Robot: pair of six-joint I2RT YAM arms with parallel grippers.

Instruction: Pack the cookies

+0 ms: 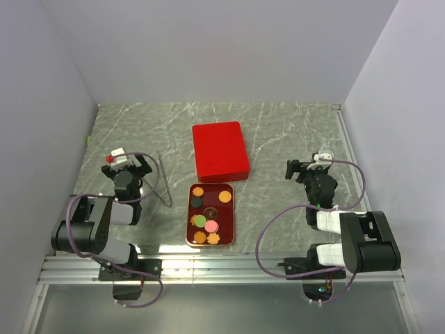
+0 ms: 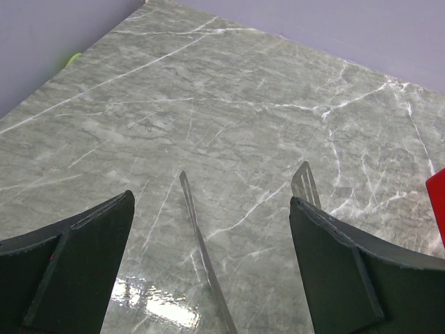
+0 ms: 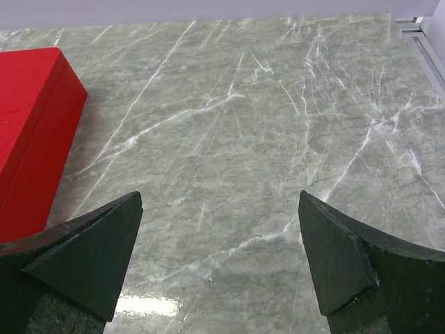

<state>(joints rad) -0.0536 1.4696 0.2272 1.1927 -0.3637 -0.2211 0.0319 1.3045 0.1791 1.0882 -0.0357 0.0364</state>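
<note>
Several cookies [image 1: 199, 221], orange, green, pink and dark brown, lie in an open red box with a gold rim [image 1: 232, 212] at the near middle of the table. Its red lid [image 1: 221, 150] lies flat just behind it, and shows at the left edge of the right wrist view [image 3: 28, 132]. My left gripper [image 1: 127, 164] is open to the left of the box, over metal tweezers [image 2: 201, 250], holding nothing [image 2: 211, 200]. To the right of the box, my right gripper [image 1: 309, 164] is open above bare marble [image 3: 220, 196].
The tweezers [image 1: 164, 182] lie on the grey marble table between the left gripper and the box. Purple walls close in the back and both sides. An aluminium rail [image 1: 222, 268] runs along the near edge by the arm bases.
</note>
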